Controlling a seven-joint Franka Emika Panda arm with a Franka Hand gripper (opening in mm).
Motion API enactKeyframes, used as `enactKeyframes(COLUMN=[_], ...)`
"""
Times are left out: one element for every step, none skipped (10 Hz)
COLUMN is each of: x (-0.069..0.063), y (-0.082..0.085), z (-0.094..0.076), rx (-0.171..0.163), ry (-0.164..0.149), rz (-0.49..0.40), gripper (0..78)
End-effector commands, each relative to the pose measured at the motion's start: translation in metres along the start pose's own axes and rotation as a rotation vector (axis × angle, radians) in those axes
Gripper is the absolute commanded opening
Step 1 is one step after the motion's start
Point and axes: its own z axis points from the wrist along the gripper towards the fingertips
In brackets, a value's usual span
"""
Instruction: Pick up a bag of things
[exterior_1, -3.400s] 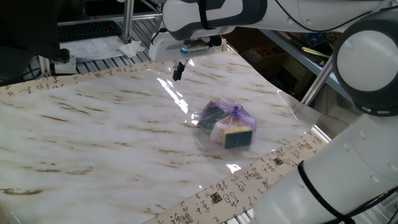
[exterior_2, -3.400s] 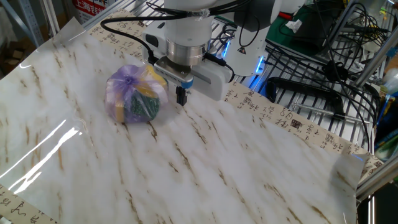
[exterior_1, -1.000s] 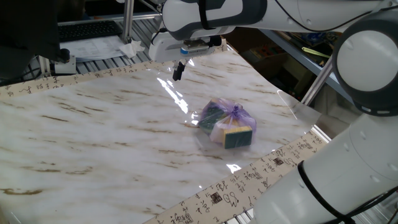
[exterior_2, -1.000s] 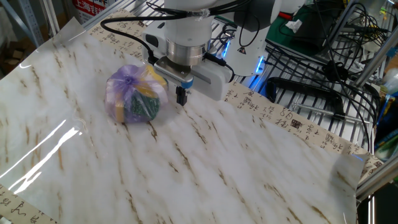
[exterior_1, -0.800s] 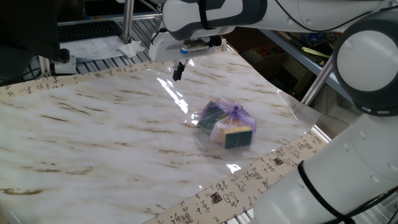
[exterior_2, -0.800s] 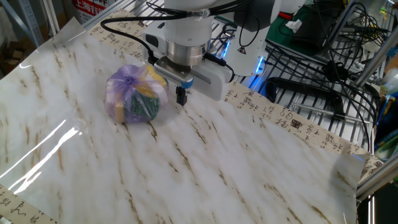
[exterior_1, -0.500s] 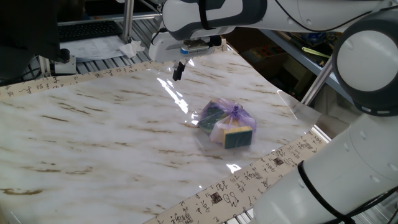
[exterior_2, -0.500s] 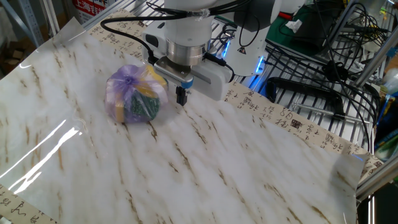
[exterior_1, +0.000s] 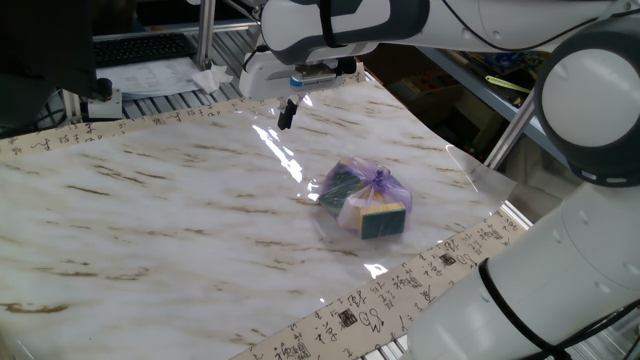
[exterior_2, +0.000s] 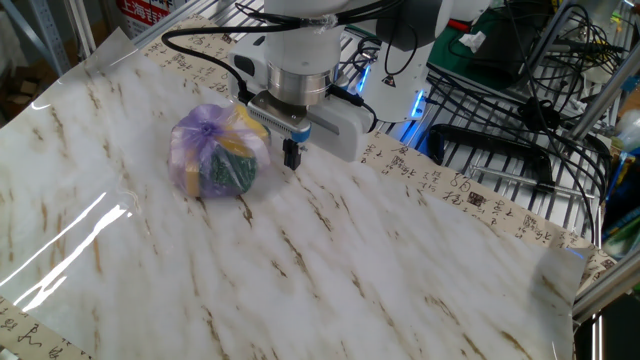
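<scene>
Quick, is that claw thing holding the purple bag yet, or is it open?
Gripper: fingers look shut, holding nothing; the bag lies apart on the table.

The marbled bench (exterior_1: 150, 220) lies bare across the left and lower parts of one fixed view, so a gripper could pass freely there. The only thing standing on it is the bag of things (exterior_1: 365, 198), right of centre in that view and at upper left in the other fixed view (exterior_2: 215, 150). The gripper (exterior_2: 292, 155) hangs just beside the bag on its right in the other fixed view, jaws drawn together, with a narrow gap between them and the bag. The bag's top knot is uncovered. Beyond the bench edge at upper right of the other fixed view, a wire rack (exterior_2: 500, 130) with cables crowds the space.
</scene>
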Motion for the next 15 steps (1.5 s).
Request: enactKeyframes(x=[0.0, 0.0001, 0.0, 0.0, 0.0, 0.0, 0.0, 0.0, 0.0, 0.0, 0.0, -0.0002, -0.0004, -0.0004, -0.0004], y=[0.0, 0.0, 0.0, 0.0, 0.0, 0.0, 0.0, -0.0001, -0.0001, -0.0002, -0.0006, -0.0025, -0.0033, -0.0035, -0.0037], z=[-0.0001, -0.0001, -0.0002, -0.0004, -0.0004, -0.0004, -0.0004, -0.0004, -0.0004, -0.0004, -0.0003, 0.0, 0.0002, 0.0003, 0.0005], rx=[-0.092, -0.08, -0.08, -0.08, -0.08, -0.075, -0.062, -0.061, -0.06, -0.059, -0.052, -0.046, -0.046, -0.046, -0.048], ry=[0.032, 0.031, 0.033, 0.034, 0.035, 0.036, 0.037, 0.038, 0.038, 0.037, 0.036, 0.038, 0.04, 0.04, 0.039], rz=[0.142, 0.139, 0.138, 0.139, 0.142, 0.142, 0.14, 0.137, 0.137, 0.138, 0.139, 0.143, 0.15, 0.159, 0.176], gripper=[0.0, 0.0, 0.0, 0.0, 0.0, 0.0, 0.0, 0.0, 0.0, 0.0, 0.0, 0.0, 0.0, 0.0, 0.0])
